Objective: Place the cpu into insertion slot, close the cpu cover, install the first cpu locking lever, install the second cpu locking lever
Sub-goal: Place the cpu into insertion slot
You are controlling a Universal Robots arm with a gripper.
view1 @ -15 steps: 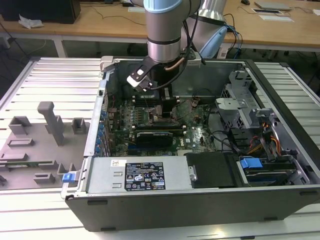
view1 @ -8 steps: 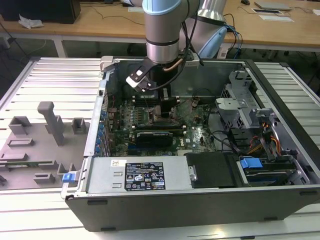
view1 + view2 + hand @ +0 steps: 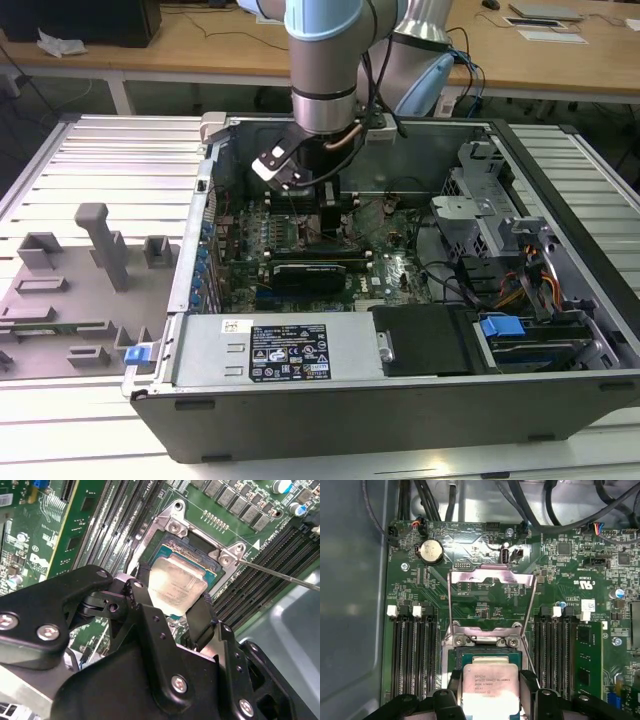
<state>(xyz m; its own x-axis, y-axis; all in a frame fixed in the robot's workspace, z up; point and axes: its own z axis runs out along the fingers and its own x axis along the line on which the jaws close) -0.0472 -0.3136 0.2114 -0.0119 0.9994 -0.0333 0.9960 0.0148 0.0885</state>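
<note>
One arm is reaching down into the open computer case (image 3: 400, 400) on the slatted counter (image 3: 100, 150), with the gripper (image 3: 335, 212) working over the green board.

- In both wrist views the jaws are clamping the cpu (image 3: 177, 582) (image 3: 489, 690) by two opposite edges, silver top facing up.
- The cpu is overlapping the insertion slot (image 3: 190, 550) (image 3: 490, 652), whose dark frame is showing past one edge of the chip (seated or just above it: cannot tell).
- In the first wrist view the cpu cover (image 3: 492, 576) is standing swung open, with board showing through its window.
- In the second wrist view a thin locking lever (image 3: 280, 576) is sticking out from a slot corner.
- In the exterior view the grey fixture tray (image 3: 70, 290) is sitting at 9 o'clock from the case, and the drive cage (image 3: 480, 200) at 3 o'clock from the gripper.
</note>
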